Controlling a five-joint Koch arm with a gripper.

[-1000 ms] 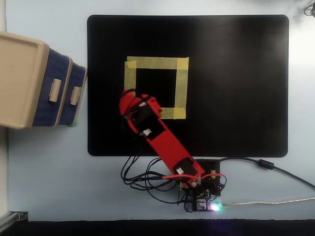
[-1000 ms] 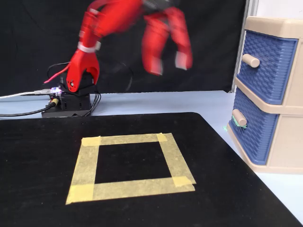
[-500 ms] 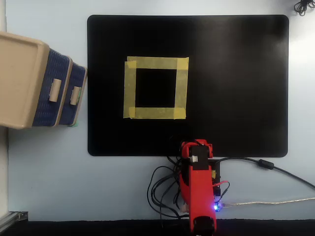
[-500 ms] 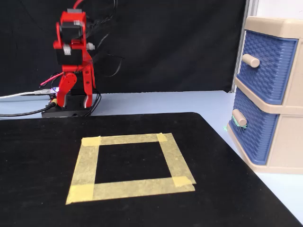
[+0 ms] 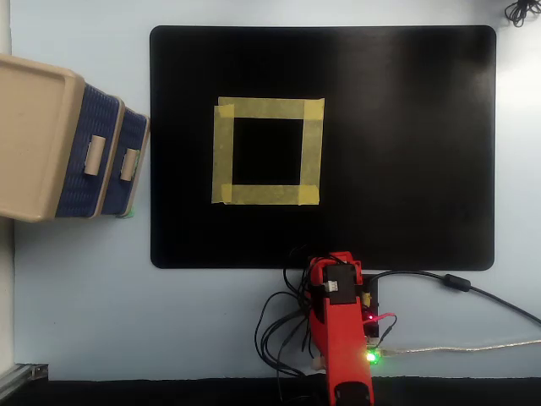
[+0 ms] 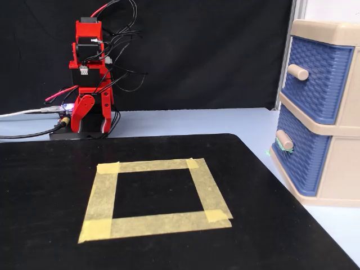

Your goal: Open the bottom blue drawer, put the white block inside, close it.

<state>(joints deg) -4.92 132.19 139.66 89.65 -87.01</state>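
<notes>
— Where's the bottom blue drawer [image 6: 302, 153] right now?

— Pushed in, as far as I can see. In the fixed view it sits at about four o'clock, the lower of two in the beige cabinet [image 6: 341, 169], with its small beige handle [image 6: 284, 139] sticking out toward the mat. From overhead the cabinet [image 5: 34, 135] is out at nine o'clock, and the drawer [image 5: 135, 161] is the front nearest the mat.

— And the other drawer?

— The top blue drawer [image 6: 316, 72] is directly above it, also flush, just under the cabinet's beige top.

— The white block?

— I can't find it in either view. The only thing lying on the black mat [image 5: 406, 152] is a square of yellow tape [image 5: 267, 150], with bare mat in the middle. In the fixed view the square [image 6: 154, 197] sits low and central, around six o'clock.

— Where's the arm?

— Folded up at its base. Overhead, the red arm [image 5: 340, 330] is at six o'clock, just off the mat's near edge, well apart from the cabinet. In the fixed view it [image 6: 89, 79] stands at eleven o'clock against the dark backdrop, with black cables [image 6: 126, 50] looping off it.

— Is the gripper spread or closed?

— The gripper [image 6: 93, 115] hangs tucked down beside the base, touching nothing. The jaws look drawn together, but they overlap from here, so I can't honestly tell.
</notes>
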